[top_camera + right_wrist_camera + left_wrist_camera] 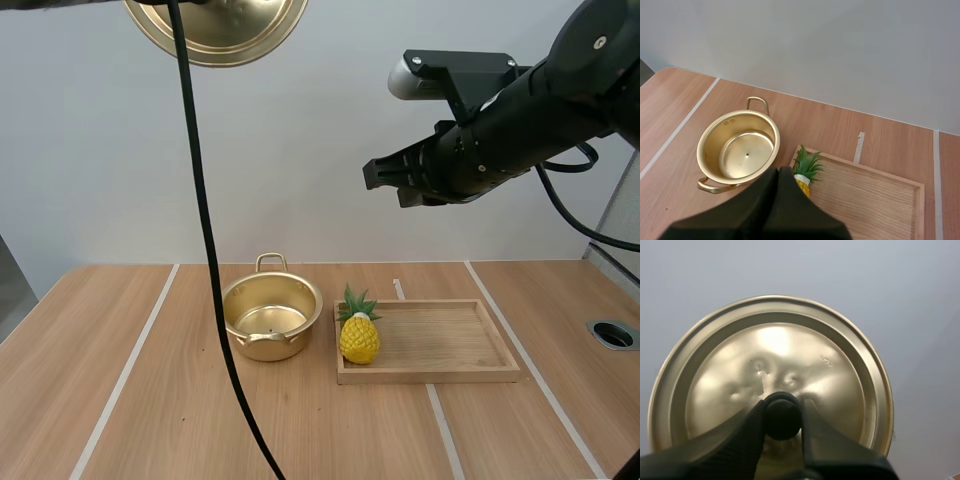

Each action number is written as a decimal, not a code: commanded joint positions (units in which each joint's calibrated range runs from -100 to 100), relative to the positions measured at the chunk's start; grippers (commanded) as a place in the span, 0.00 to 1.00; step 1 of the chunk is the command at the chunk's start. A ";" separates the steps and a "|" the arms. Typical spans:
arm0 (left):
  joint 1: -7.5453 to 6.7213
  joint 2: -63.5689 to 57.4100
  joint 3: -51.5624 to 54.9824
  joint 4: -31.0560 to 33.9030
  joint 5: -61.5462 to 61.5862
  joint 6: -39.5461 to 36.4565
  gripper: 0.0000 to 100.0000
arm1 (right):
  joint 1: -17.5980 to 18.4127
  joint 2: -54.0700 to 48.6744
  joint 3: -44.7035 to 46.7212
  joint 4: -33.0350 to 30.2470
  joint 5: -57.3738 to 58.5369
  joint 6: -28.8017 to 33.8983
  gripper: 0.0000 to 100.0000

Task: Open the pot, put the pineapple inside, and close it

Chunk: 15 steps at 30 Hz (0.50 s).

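- My left gripper (782,416) is closest: its two fingers (742,432) pinch the lid's (225,30) black knob (782,407), up in the upper left.
- My right gripper (777,172) is squeezed together on nothing, high at the right.
- The pineapple (359,340) stands at the tray's (450,340) left end, lower middle, just beside the open pot (240,300).
- It looks small, light and bumpy; grab its yellow middle, not the leaves (357,303).
- One pot, one lid, one pineapple, one tray.

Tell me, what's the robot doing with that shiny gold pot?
The left gripper pinches the lid by its black knob, holding it high above the table. The pot stands open and empty. The pineapple waits in the wooden tray beside the pot. The right gripper, shut on nothing, hangs above the pineapple.
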 commanded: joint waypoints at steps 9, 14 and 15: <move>-0.15 -0.48 -0.55 -0.38 -1.55 -0.62 0.00 | -0.15 -0.18 -0.66 1.48 8.20 -2.02 0.00; -0.15 -0.48 -0.55 -0.38 -1.55 -0.62 0.00 | -0.15 -0.18 -0.66 1.48 8.20 -2.02 0.00; -0.15 -0.48 -0.55 -0.38 -1.55 -0.62 0.00 | -0.15 -0.18 -0.66 1.48 8.20 -2.02 0.00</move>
